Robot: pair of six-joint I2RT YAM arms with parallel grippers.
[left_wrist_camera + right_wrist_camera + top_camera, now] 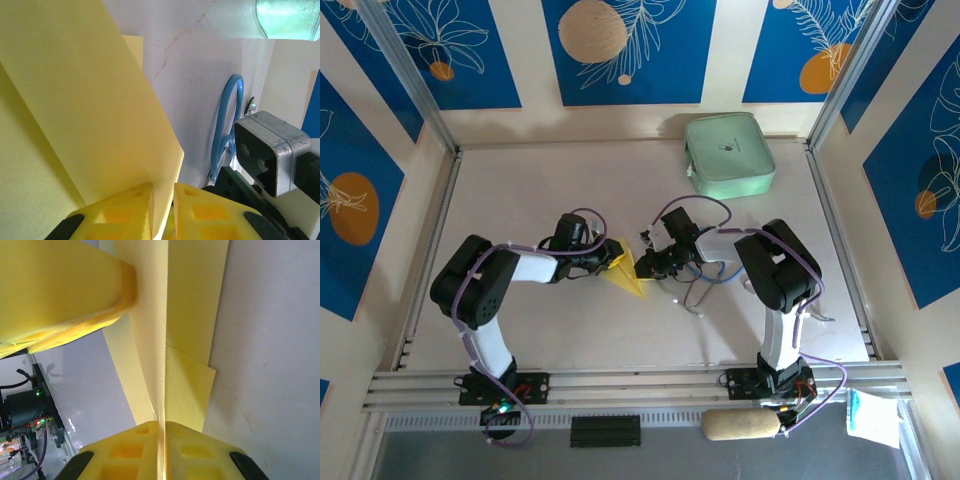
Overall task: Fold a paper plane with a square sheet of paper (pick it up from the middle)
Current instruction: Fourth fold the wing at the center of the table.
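Paper plane (626, 270), a pointed shape of plain yellow paper, sits near the middle of the worktop (520, 200), between the two arms and close to the surface; whether it touches the surface cannot be told. Its narrow tip points toward the near edge in the top view. The left gripper (610, 258) meets it from the left, and in the left wrist view its yellow fingers (125, 210) stand close together with an edge of the sheet running down into the narrow gap between them, but it is not clamped on the paper. The right gripper (642, 266) meets it from the right. In the right wrist view its fingers (200, 450) are pressed together on a long straight fold that runs up the middle of the paper, with a smaller folded flap lying to the right of that crease. One broad yellow finger of the left gripper shows at the upper left of that view, against the same sheet. A stethoscope's blue looped tube lies just beyond the paper, beside the grey camera housing (267, 150) on the right wrist. A mint-green rounded case (728, 153) lies well apart from the paper, at the far edge of the worktop, right of the middle. Blue panels (620, 50) with white leaf drawings and orange discs line the surrounding walls.
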